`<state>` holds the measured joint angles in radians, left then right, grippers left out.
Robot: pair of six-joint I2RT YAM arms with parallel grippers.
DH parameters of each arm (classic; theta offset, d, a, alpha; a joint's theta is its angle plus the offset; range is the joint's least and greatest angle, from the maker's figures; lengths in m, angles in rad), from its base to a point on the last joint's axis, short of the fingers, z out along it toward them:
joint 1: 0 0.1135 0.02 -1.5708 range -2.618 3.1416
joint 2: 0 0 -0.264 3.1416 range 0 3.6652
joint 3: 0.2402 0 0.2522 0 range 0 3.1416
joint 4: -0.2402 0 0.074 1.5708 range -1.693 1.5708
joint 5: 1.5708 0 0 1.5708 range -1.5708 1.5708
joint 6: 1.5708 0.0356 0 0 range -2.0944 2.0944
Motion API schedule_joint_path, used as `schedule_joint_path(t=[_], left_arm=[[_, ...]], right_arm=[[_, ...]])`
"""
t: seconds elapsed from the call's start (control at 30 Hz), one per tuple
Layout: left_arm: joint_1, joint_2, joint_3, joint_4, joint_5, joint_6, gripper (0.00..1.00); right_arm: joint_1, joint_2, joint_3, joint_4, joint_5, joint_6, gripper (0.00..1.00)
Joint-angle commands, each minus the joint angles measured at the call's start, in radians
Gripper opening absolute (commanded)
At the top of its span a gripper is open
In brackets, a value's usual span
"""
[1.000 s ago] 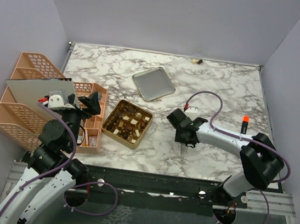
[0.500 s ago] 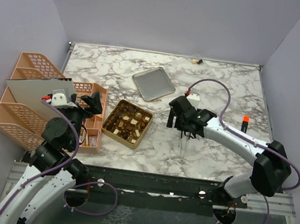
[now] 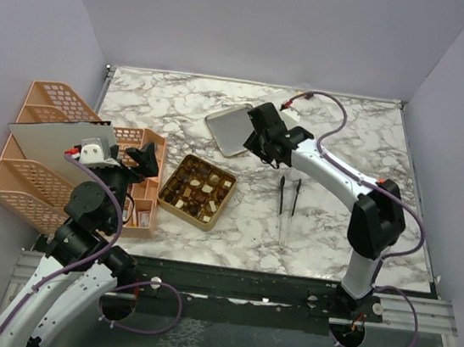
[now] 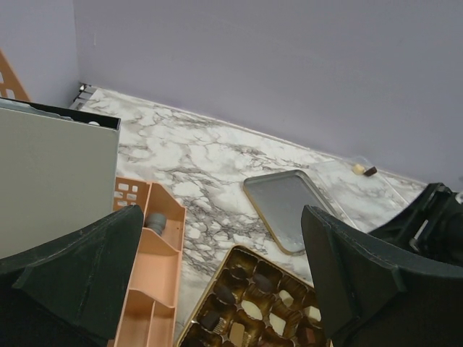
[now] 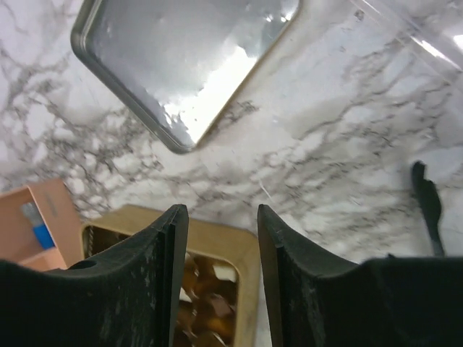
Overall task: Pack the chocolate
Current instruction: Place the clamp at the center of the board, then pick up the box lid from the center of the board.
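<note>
The worktop point(image 3: 164, 100) is smooth marble-patterned stone or laminate with a mild sheen. The lid point(image 5: 188, 50) shows bare silvery metal, glossy enough to throw back a bright glare. The tray point(image 5: 217, 240) has a satin gold finish. The chocolate point(image 4: 251, 309) looks smooth. The organiser point(image 4: 148, 289) and the rack point(image 3: 39, 114) are matt peach plastic. The right claw point(image 5: 219, 211) has fingers point(image 5: 145, 282) of matt black plastic, finely scuffed. The tweezers point(image 3: 282, 193) are black, possibly plastic.

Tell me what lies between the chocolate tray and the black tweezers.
Nothing: the top view shows only bare marble table between the chocolate tray and the black tweezers.
</note>
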<state>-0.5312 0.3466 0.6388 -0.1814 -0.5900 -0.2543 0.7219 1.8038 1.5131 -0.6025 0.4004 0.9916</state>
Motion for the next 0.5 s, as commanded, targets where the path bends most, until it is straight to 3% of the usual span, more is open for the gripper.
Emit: schedule_joint_path(t=[0.0,0.13,0.47], left_arm=[[0.005,-0.014,-0.006,0.004,0.024,-0.010,0.99],[0.005,-0.020,-0.008,0.007,0.029,-0.007,0.99],[0.005,-0.031,-0.009,0.010,0.028,-0.004,0.99]], right_arm=[[-0.046,0.163,0.156,-0.067,-0.069,0.137,0.44],[-0.098,0.261,0.234,-0.050,-0.149,0.235,0.37],[-0.179,0.380,0.262,-0.016,-0.248,0.409,0.36]])
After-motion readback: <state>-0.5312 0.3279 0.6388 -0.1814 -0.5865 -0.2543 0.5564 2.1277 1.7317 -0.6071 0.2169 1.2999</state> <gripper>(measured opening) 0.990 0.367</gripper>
